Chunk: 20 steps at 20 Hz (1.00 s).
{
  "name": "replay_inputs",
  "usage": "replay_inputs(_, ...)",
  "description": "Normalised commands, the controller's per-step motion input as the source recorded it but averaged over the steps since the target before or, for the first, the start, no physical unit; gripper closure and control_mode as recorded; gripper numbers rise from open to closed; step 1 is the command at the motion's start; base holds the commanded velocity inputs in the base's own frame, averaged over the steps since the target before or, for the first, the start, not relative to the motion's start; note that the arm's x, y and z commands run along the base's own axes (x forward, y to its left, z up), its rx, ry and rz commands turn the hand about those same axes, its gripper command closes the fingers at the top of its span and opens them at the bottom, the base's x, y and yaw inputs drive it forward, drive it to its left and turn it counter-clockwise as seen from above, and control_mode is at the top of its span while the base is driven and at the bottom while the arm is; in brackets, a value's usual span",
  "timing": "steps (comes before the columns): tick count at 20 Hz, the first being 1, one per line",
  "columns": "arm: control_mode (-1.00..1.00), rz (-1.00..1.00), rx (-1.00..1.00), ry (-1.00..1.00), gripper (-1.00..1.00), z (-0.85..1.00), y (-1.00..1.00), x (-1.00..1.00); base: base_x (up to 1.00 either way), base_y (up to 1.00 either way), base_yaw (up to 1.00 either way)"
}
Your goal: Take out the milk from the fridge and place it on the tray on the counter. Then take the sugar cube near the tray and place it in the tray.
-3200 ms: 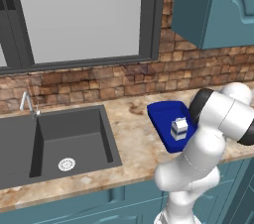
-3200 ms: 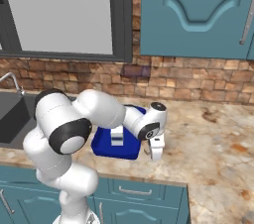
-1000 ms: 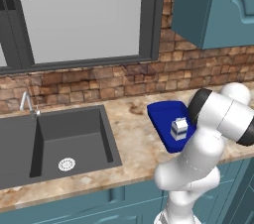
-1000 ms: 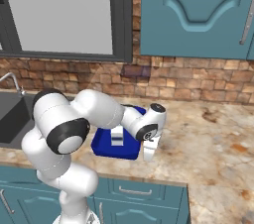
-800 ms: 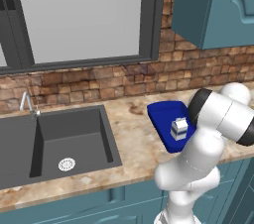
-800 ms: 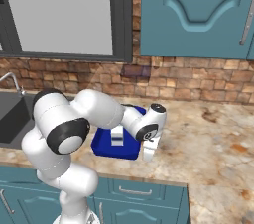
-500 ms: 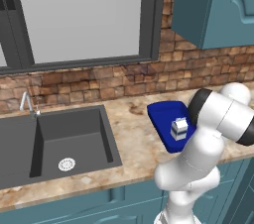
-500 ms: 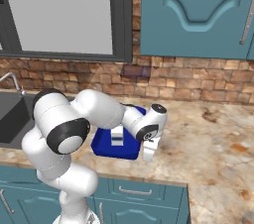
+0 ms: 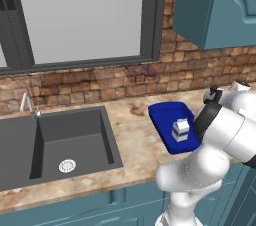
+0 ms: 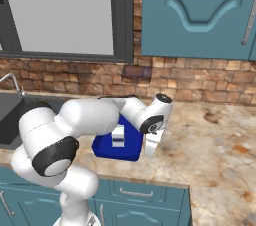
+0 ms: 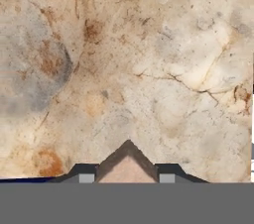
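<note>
With the milk already standing upright in the tray, the gripper is down at the counter just beside the tray's right edge, jaws clamped on the sugar cube, so the tray lies immediately to its left.

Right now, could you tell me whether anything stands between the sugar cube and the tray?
Nothing visible does. The claw is shut on the sugar cube just right of the tray; only bare counter lies between, and the milk leaves room.
</note>
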Motion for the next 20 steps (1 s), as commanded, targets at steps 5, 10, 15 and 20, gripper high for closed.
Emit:
replay_inputs(5, -1.0, 0.0, 0.0, -0.01, 1.0, 0.49, 0.08, -0.23, 0.0, 0.0, 0.0)
replay_inputs(10, -1.0, 0.07, 0.0, -0.06, 1.0, 0.35, 0.37, -0.04, 0.0, 0.0, 0.0)
replay_inputs(15, -1.0, 0.08, 0.0, -0.11, 1.0, 0.22, 0.41, 0.0, 0.0, 0.0, 0.0)
replay_inputs(20, -1.0, 0.05, -0.02, -0.1, 1.0, 0.18, 0.37, 0.1, 0.0, 0.0, 0.0)
